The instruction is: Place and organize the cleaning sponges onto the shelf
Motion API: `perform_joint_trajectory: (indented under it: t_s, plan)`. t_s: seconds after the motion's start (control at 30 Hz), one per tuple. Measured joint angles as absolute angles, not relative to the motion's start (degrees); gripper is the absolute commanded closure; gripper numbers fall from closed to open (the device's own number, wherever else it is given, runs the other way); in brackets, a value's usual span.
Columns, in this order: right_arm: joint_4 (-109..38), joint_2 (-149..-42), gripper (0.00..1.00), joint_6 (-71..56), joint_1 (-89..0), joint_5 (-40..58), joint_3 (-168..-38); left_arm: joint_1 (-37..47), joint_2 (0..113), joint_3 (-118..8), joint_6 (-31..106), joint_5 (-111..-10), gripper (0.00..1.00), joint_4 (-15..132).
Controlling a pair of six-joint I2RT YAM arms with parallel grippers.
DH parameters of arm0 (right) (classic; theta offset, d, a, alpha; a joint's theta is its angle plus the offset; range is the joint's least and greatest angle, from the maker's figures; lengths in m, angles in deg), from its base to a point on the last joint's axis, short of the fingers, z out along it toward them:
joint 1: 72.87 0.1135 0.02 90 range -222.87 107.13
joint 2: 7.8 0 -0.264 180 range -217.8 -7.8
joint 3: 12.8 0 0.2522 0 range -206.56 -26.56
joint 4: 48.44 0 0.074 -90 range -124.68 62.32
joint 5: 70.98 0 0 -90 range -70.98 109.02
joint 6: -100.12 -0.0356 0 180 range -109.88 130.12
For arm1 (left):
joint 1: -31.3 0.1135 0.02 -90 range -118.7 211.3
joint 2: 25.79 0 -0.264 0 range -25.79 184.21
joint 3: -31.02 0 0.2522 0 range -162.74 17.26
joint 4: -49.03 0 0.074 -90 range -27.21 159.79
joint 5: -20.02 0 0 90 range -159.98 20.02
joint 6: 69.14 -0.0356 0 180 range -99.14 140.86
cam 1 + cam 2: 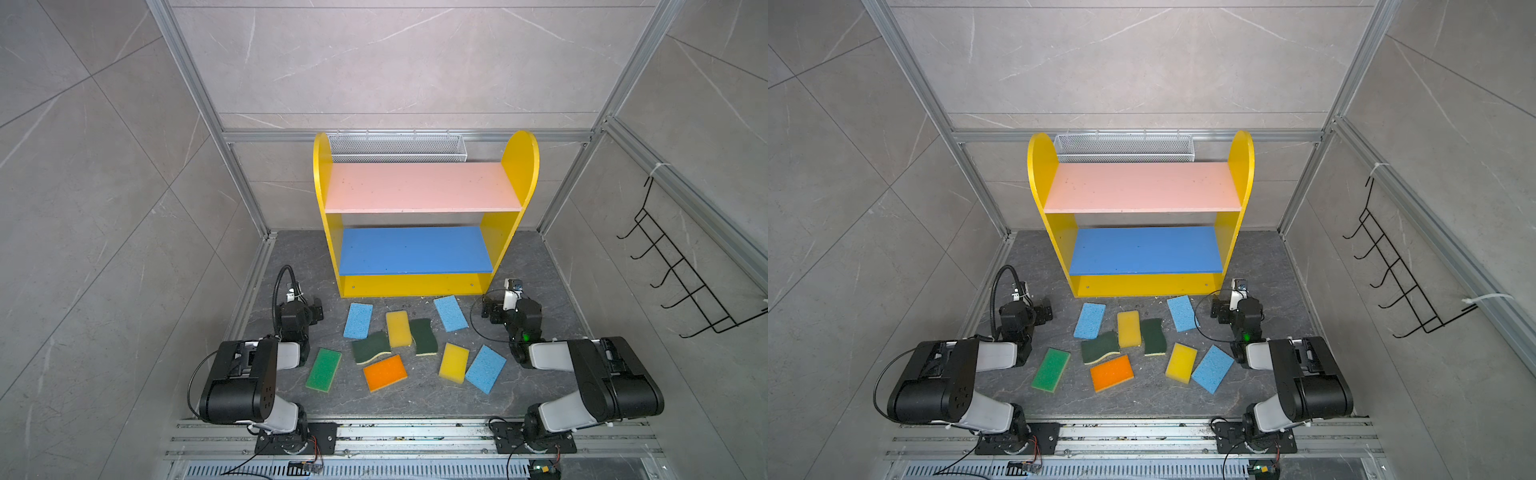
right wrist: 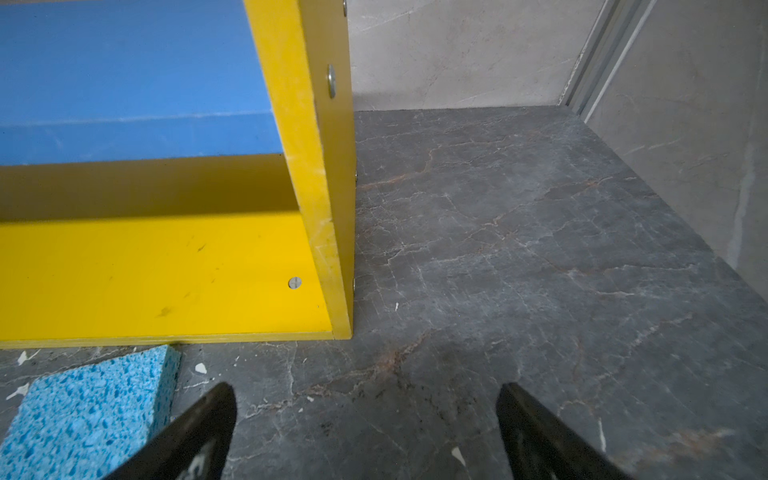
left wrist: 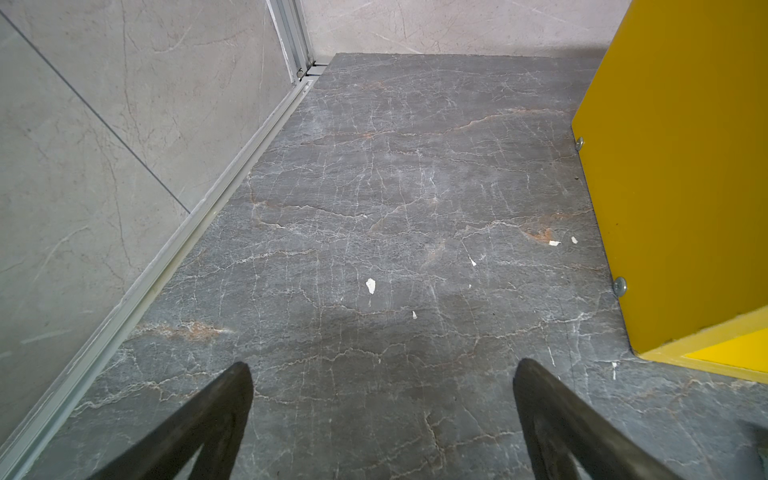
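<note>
Several cleaning sponges lie loose on the grey floor in front of the shelf (image 1: 419,187): three light blue (image 1: 358,320) (image 1: 451,313) (image 1: 485,369), two yellow (image 1: 398,328) (image 1: 454,362), two dark green (image 1: 371,347) (image 1: 424,336), one bright green (image 1: 323,369) and one orange (image 1: 385,372). The shelf's pink and blue boards are bare. My left gripper (image 3: 382,370) is open over bare floor beside the shelf's left panel (image 3: 673,187). My right gripper (image 2: 365,390) is open at the shelf's right front corner (image 2: 328,270), with a light blue sponge (image 2: 83,411) just beside one finger.
A silver wire-mesh basket (image 1: 397,146) hangs behind the shelf. A black wire hook rack (image 1: 681,270) hangs on the right wall. Grey walls and aluminium posts (image 1: 245,187) close in the sides and back. A metal rail (image 1: 415,436) runs along the front edge.
</note>
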State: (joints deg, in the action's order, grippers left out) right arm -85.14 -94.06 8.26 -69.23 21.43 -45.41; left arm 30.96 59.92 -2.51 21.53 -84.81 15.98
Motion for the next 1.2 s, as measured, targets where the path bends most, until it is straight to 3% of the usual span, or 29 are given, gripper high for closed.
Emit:
perform_joint_trajectory:
  t_s: [0.47,0.7,0.87,1.03,1.2]
  plan:
    - [-84.15,-93.91,0.01,8.23,-69.23,22.33,-45.81,30.96,59.92,-2.51,21.53,-84.84,0.00,15.96]
    - [-74.19,-86.32,0.01,7.01,-69.16,26.92,-49.22,30.94,53.34,-3.26,21.88,-85.56,0.00,23.33]
    - [-63.32,-80.31,0.02,3.45,-68.22,29.67,-51.88,30.89,44.40,-8.13,24.15,-86.47,0.00,32.53]
    - [-47.67,-75.44,0.02,-1.06,-63.28,38.59,-56.08,30.15,38.52,-11.82,28.06,-86.43,0.00,42.06]
    - [-29.77,-70.02,0.03,-8.55,-59.72,43.55,-62.35,25.52,35.16,-14.64,30.23,-88.84,0.00,53.27]
